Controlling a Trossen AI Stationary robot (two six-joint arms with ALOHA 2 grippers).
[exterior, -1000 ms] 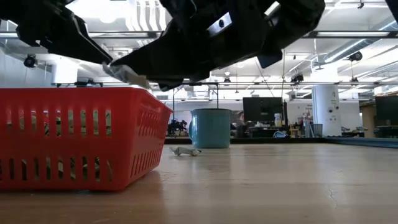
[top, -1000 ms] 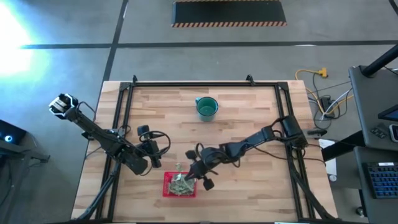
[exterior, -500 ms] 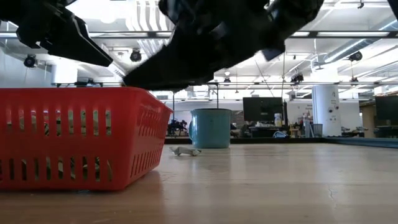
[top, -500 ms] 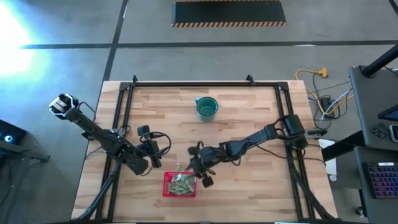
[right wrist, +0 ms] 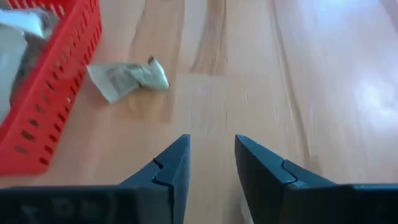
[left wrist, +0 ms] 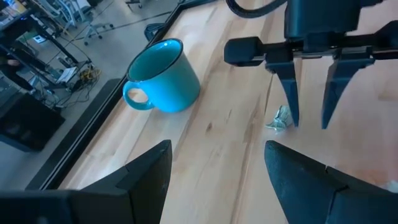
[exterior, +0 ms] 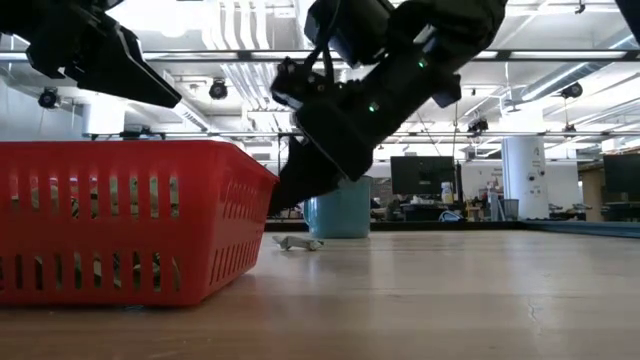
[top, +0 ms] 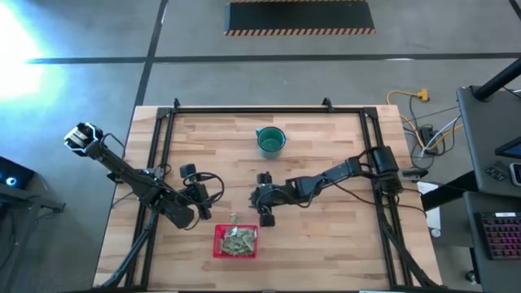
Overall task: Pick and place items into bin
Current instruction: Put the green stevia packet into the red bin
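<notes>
The red bin [top: 235,242] is seen near the table's front edge, with a heap of packets [top: 238,240] inside it. One loose packet [right wrist: 127,79] lies on the wood just beside the bin's far wall. The right gripper [top: 264,211] is held beside the bin, fingers parted and empty. The left gripper [left wrist: 219,163] is held at the bin's other side, spread wide, empty.

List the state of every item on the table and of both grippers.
Red bin: upright, holding a heap of packets.
Loose packet: lying on the table just outside the bin.
Teal cup: upright, apparently empty.
Right gripper: open, empty, beside the loose packet.
Left gripper: open, empty, waiting left of the bin.
</notes>
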